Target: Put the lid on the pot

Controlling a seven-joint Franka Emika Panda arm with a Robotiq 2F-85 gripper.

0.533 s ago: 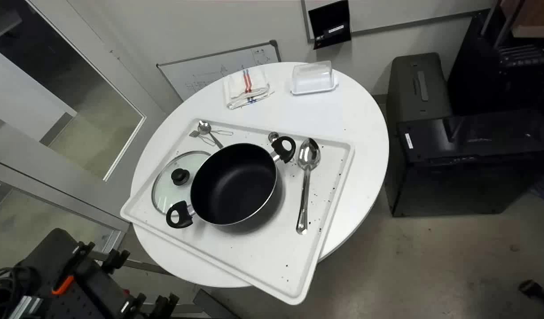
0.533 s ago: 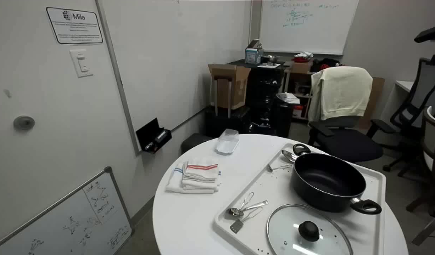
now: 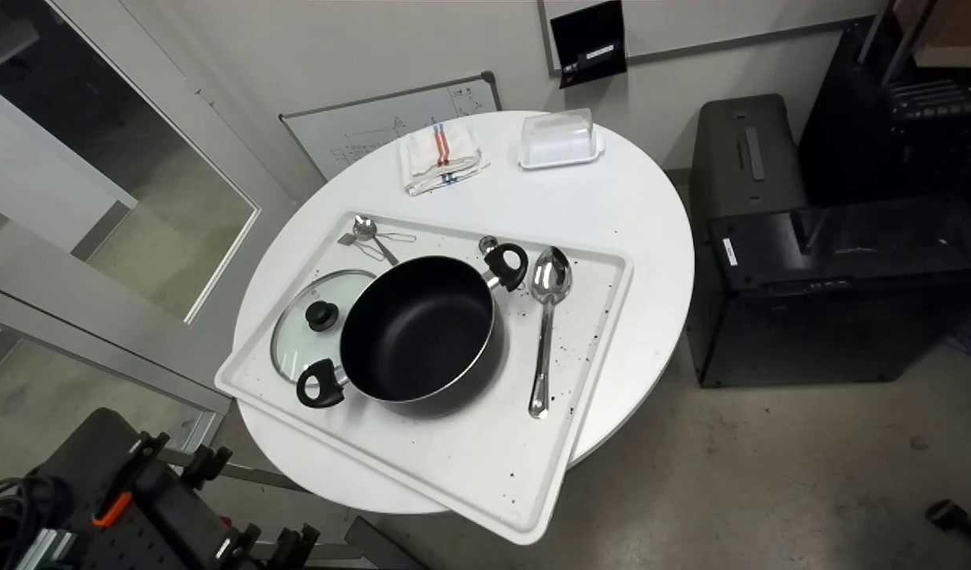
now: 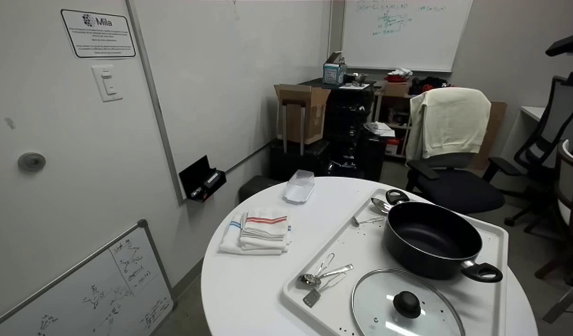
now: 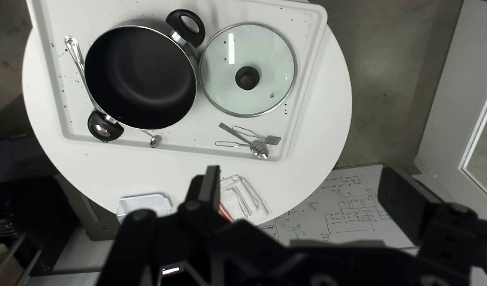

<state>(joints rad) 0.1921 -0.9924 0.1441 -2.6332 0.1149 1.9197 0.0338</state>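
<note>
Gripper (image 5: 301, 174), one: shown nearest, in the wrist view; its fingers (image 5: 211, 184) were set wide apart and nothing was held between them. Lid (image 5: 263, 51), one, clear glass with thin metal rim (image 5: 247, 116): laid on the tray (image 3: 469, 467), black knob (image 5: 247, 78) uppermost, just beside the pot (image 5: 140, 77) and well apart from the gripper; whether lid and pot touched could not be told. By judgement, it was to be rated stiff, smooth and breakable, modest in weight, and liable to swing if held off centre. The knob was judged the proper hold, to be taken squarely from above; the bare glass was best avoided, as apt to slip or chip. Small utensils (image 5: 258, 148), metal, a cluster: placed near the lid, within the tray. Pot, black, two-handled: set upright, uncovered, and judged steady enough to be capped. Towels (image 4: 265, 233), folded, white, striped in red and blue: stacked on the round table (image 5: 328, 91), beyond the tray. Dish (image 3: 560, 138), clear-covered: set farther off, near the table's edge. Chair (image 4: 459, 189), draped with a pale garment (image 4: 454, 123): seen behind, in an exterior view.
</note>
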